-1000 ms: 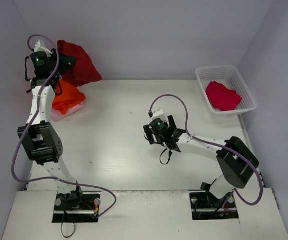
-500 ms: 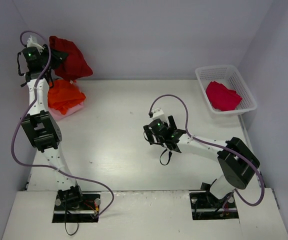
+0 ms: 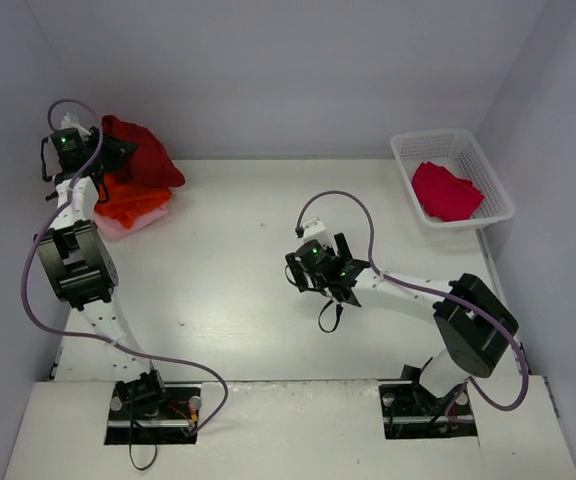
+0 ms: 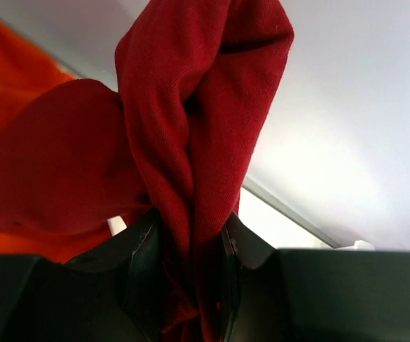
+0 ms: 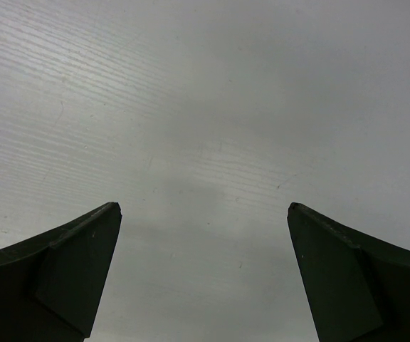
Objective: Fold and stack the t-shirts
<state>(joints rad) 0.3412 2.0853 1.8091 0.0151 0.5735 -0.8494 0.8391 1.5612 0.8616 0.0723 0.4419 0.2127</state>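
Nearest the bases, the right gripper (image 5: 203, 208) hangs over the table (image 3: 218, 300) near its middle, jaws spread wide with nothing between them. We find it unchanged from a second ago. Farther off, at the far left corner, the left gripper (image 4: 188, 239) is clamped narrowly on a bunched fold of the dark red t-shirt (image 3: 146, 158). That shirt hung higher against the back wall (image 3: 298, 80) in the earlier frames; it now sits lower, its underside overlapping the orange t-shirt (image 3: 130, 202), which lies on a pale pink t-shirt (image 3: 116, 229). The left wrist view shows the red cloth pinched between the two fingers, with orange behind it – a detail the top view is too small to resolve. Only the top view shows the white basket (image 3: 499, 193) at the far right corner, holding a crumpled crimson t-shirt (image 3: 446, 192). The right wrist view shows bare table grain alone. The pile lies close to the table's left edge and the basket along its right edge – a broad stretch of bare table lies between them.
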